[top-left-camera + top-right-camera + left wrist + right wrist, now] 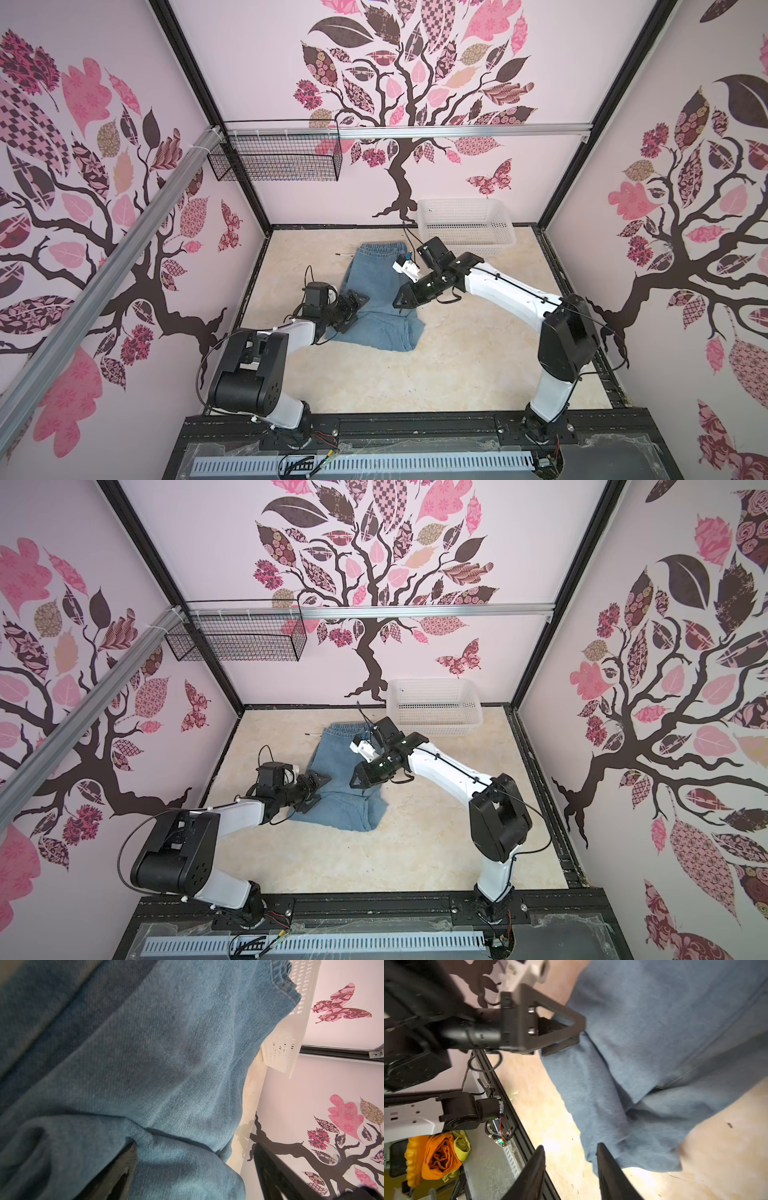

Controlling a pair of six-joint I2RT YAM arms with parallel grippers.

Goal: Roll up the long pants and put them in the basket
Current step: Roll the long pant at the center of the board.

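Pants (372,278) lie flat on the beige table (457,357), folded into one long strip. The waistband (382,249) points toward the far wall, just short of the white basket (469,248). The near end (386,336) is humped and creased rather than smooth. That lengthwise lay suits a roll started at the near end and run toward the waistband. The left gripper (353,307) sits low at the strip's left edge. Its jaws are spread wide with a hump of denim between them, and nothing looks pinched. The right gripper (400,301) hangs over the strip's right side. In the right wrist view its fingers (533,1169) are partly parted, with only table and the denim's edge showing between them, so it holds nothing. The two grippers flank the same stretch of cloth, probably so that both edges turn over together and the roll stays straight. The basket stands apart from the cloth, likely as the place for the finished roll.
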